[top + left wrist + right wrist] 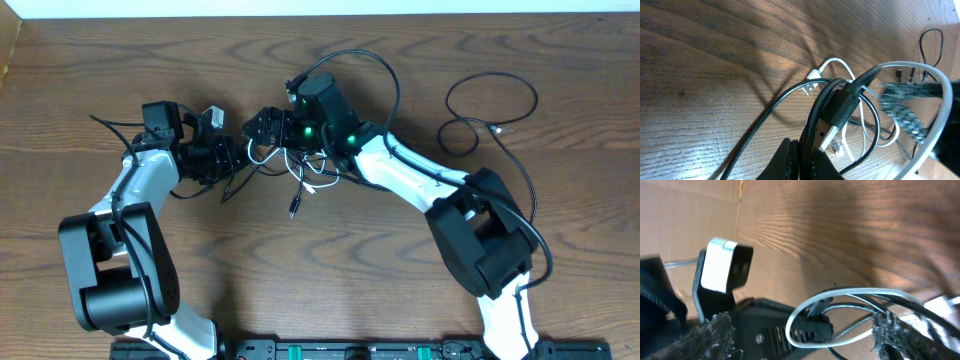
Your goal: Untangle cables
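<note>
Slack is wanted here: the tangled cables [300, 168] lie at the middle of the counter [330, 285], a black cable [811, 125] is clenched in the left tool [801, 156], and the right tool [805, 330] is released, spread wide around a white cable [865, 290] loop. That loop alone should be gripped and drawn gently away from the clamped strand, so no knot is tightened.

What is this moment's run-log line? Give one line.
left fingers: shut on thin black cable | right fingers: open, thin white cable loop between them | cable tangle: not cleared
</note>
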